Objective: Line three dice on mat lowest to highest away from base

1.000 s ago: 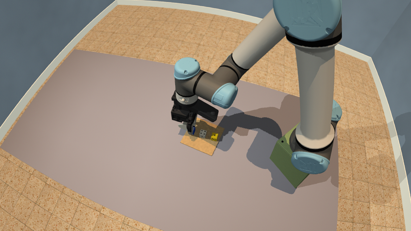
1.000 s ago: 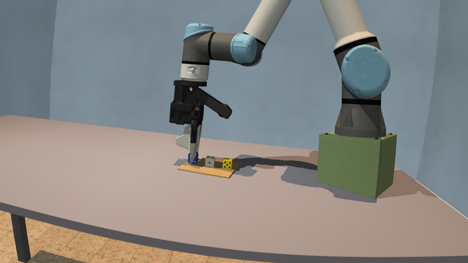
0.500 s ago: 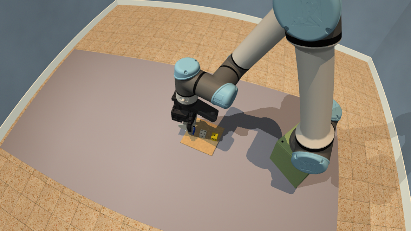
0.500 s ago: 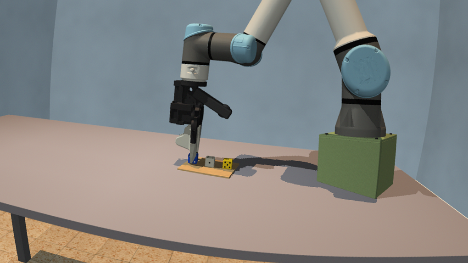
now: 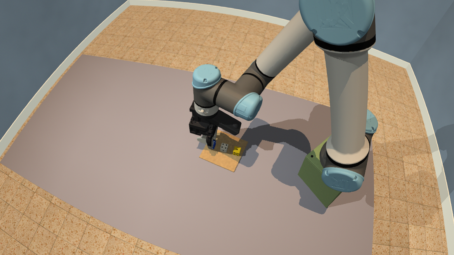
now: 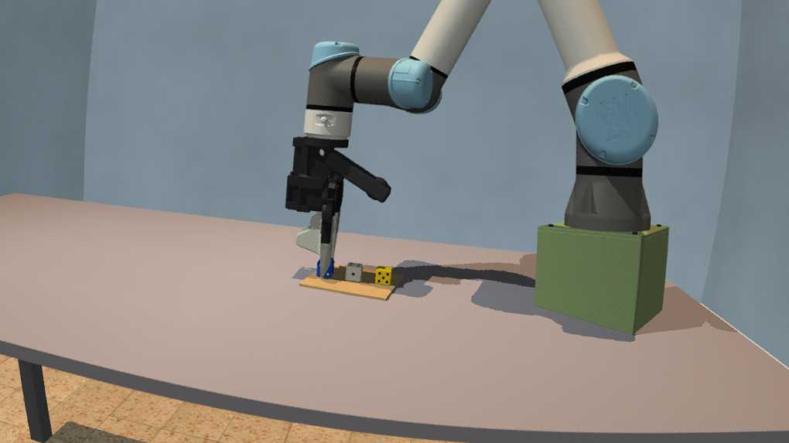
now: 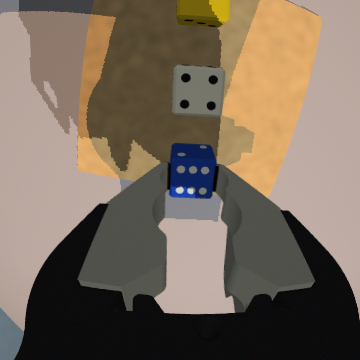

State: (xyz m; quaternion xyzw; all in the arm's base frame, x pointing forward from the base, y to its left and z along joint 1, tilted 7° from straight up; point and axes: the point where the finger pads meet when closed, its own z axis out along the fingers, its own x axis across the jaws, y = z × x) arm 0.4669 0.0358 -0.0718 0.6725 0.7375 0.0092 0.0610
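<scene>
Claw (image 7: 192,186) clamped on blue die (image 7: 192,170), six pips facing the wrist camera, die low at the mat's (image 5: 220,159) far edge from the base, grey die (image 7: 198,91) showing four next in line, yellow die (image 7: 202,12) beyond, mat on surface (image 6: 162,297).

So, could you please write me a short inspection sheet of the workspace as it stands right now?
Surface: grey-brown table; a small tan mat lies on it in front of the green base block.
Job's things: yellow die nearest the base, grey die in the middle with four on top, blue die farthest, low at the mat's far edge; whether it rests on the mat cannot be told. All three roughly in one line.
Clutter: nothing seen.
Hand: the hand is shut on the blue die, fingers pointing down.
Cables: nothing seen.
Surroundings: tiled floor, blue-grey walls.
</scene>
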